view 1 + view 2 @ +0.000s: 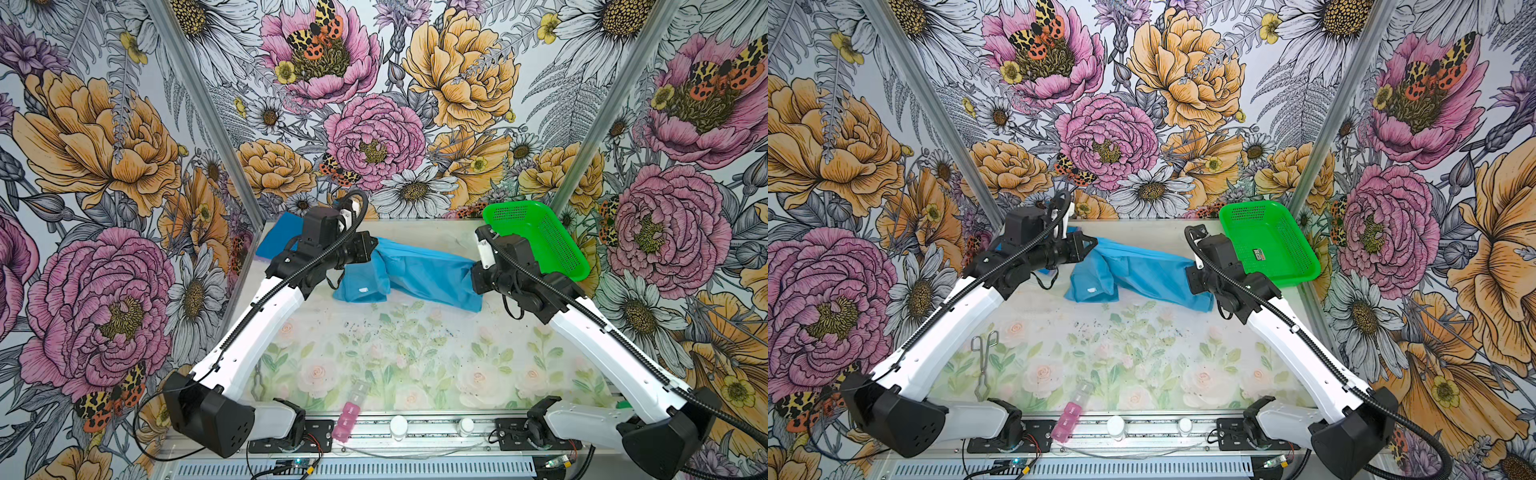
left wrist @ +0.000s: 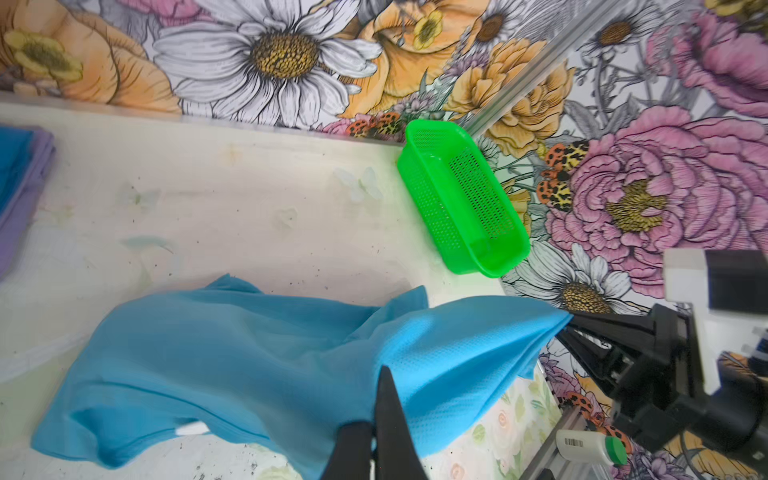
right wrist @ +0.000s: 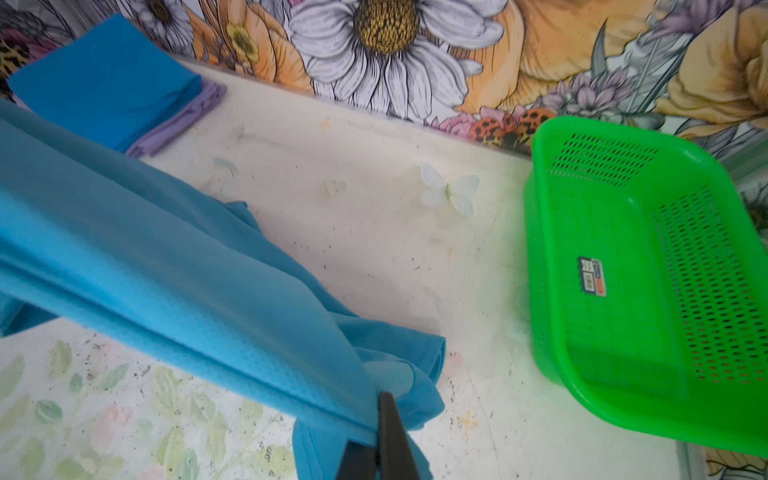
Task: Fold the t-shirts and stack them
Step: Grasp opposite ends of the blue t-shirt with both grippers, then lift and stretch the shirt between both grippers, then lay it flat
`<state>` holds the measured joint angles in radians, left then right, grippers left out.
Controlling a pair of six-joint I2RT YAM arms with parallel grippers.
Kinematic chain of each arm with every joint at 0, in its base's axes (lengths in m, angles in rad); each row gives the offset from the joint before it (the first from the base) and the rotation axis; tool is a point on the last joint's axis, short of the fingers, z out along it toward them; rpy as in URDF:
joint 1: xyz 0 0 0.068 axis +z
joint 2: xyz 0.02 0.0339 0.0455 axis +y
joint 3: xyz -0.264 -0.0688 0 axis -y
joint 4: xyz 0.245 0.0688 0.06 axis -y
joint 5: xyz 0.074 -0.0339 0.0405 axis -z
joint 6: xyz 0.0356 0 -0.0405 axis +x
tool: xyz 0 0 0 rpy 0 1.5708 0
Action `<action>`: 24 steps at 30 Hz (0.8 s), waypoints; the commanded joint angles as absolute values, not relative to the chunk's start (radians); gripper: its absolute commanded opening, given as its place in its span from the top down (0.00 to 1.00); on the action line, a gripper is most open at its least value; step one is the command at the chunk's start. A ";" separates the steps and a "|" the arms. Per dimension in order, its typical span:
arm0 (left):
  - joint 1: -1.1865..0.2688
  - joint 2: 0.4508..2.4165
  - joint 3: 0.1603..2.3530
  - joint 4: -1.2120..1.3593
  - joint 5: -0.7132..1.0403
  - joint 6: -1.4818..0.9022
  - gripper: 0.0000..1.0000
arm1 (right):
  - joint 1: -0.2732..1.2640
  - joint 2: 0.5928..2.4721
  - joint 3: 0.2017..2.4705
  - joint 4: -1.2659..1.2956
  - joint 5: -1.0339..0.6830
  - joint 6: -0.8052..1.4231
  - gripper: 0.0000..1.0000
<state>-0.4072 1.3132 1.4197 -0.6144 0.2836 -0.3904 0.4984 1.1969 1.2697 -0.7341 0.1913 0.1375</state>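
Counting two folded t-shirts (image 3: 108, 79) stacked at 11 o'clock, we've got left tool (image 2: 384, 376) and right tool (image 3: 386, 401) clenched on the unfolded teal t-shirt (image 1: 419, 270).

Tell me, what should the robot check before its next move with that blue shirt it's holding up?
1. Left gripper shut on the teal-blue t-shirt: ok.
2. Right gripper shut on its other end: ok.
3. Shirt spread flat for folding: not ok, it hangs bunched between the grippers.
4. Which edges are pinched, hem or shoulders: cannot tell.
5. Green mesh basket apart from the shirt: ok.
6. Folded deeper blue shirt lying squarely on the lavender shirt: ok.
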 commanded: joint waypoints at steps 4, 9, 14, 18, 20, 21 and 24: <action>-0.362 1.173 1.492 -0.746 0.388 -0.295 1.00 | 0.521 1.086 1.384 -0.864 0.339 0.067 1.00; -0.304 1.057 1.519 -0.746 0.578 -0.277 1.00 | 0.592 0.952 1.426 -0.884 0.383 0.021 1.00; -0.275 0.990 1.546 -0.746 0.709 -0.267 1.00 | 0.672 0.907 1.513 -0.883 0.422 -0.013 1.00; -0.190 1.018 1.500 -0.747 0.759 -0.276 1.00 | 0.667 1.001 1.585 -0.889 0.519 0.003 1.00; -0.151 1.066 1.458 -0.743 0.763 -0.288 1.00 | 0.624 1.070 1.611 -0.890 0.517 0.008 1.00; -0.136 1.093 1.437 -0.740 0.752 -0.297 1.00 | 0.577 1.112 1.622 -0.890 0.485 0.020 1.00; -0.106 1.196 1.405 -0.717 0.696 -0.311 1.00 | 0.379 1.264 1.662 -0.889 0.281 0.060 1.00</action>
<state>-0.1707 1.1072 1.4528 -0.7040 0.8032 -0.2920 0.5491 1.1511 1.6238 -0.8402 0.2279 0.0101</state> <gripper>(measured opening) 0.048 0.048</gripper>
